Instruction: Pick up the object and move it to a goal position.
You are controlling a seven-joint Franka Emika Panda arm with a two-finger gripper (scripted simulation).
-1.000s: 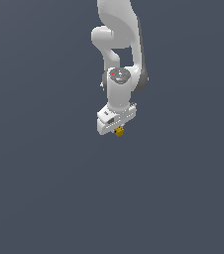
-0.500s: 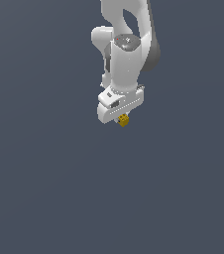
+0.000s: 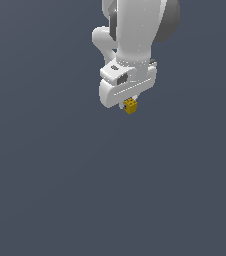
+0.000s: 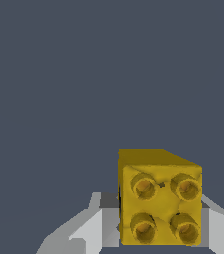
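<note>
The object is a small mustard-yellow studded block (image 3: 130, 105). In the exterior view it hangs just under the white arm's hand, near the top middle. My gripper (image 3: 129, 104) is shut on it, with the fingers mostly hidden behind the hand. In the wrist view the block (image 4: 158, 198) fills the lower part of the picture, studs facing the camera, with a grey-white finger (image 4: 91, 230) on one side and another finger (image 4: 223, 228) on the other. The block is held above the plain dark grey floor (image 3: 110, 190).
The white arm (image 3: 135, 30) reaches down from the top of the exterior view. Only the uniform dark grey floor shows around it; no goal marker is visible.
The arm has moved toward the exterior view's right and appears larger, with the block still in the gripper. The block has stayed held between the fingers.
</note>
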